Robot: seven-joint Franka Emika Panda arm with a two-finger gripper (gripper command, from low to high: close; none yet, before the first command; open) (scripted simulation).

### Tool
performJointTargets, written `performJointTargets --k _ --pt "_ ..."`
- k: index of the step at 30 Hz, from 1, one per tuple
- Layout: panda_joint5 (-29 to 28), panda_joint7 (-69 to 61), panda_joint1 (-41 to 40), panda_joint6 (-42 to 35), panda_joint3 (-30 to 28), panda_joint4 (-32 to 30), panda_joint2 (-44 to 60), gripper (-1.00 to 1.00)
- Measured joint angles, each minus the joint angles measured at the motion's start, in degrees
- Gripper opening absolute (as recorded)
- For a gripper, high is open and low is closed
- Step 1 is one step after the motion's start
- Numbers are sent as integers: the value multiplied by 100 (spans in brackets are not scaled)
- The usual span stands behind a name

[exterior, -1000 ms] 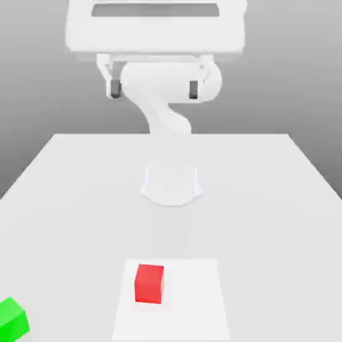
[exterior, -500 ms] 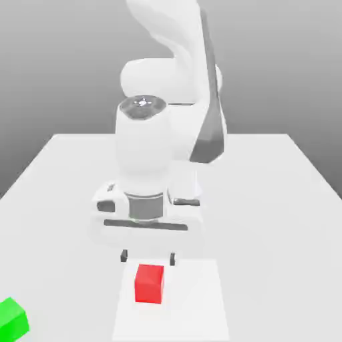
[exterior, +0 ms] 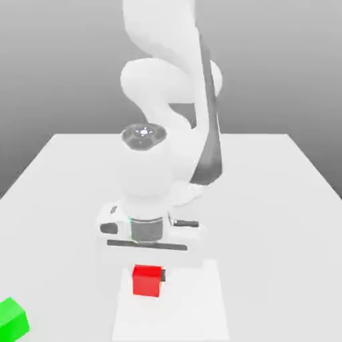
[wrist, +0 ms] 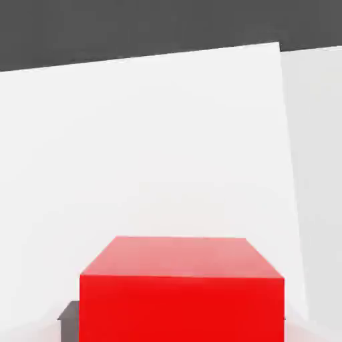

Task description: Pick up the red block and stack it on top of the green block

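Observation:
The red block (exterior: 147, 282) rests on a pale square patch (exterior: 200, 314) near the table's front edge. My gripper (exterior: 147, 274) has come straight down over it, and its jaws are shut on the block's sides. A dark fingertip (exterior: 164, 275) shows at the block's side toward the exterior view's right. In the hand view the red block (wrist: 182, 290) looms very close, with a dark finger pad (wrist: 69, 319) against its side. The green block (exterior: 12, 319) lies at the front corner on the exterior view's left, well apart from the gripper.
The white table (exterior: 280, 200) stretches back behind the arm. The arm's base and bulky links (exterior: 167, 167) stand over the table's middle, just behind the red block.
The hand has dropped lower onto the red block and its fingers have shut on it. One second ago the arm was raised high above the table. The green block has not moved.

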Motion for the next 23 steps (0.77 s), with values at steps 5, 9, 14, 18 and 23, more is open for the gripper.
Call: performJointTargets --k 5,9,14,18,23 --pt "59 648 -352 -657 -280 632 -24 -100" --pt "233 1354 -631 -1097 -639 1452 365 -100" --pt "545 2187 -1027 -1646 -1134 2490 890 -100" --pt "871 2377 -1285 -1476 -1209 2926 1531 -100" --pt "1017 2295 -1366 -1188 -1118 2968 1871 100"
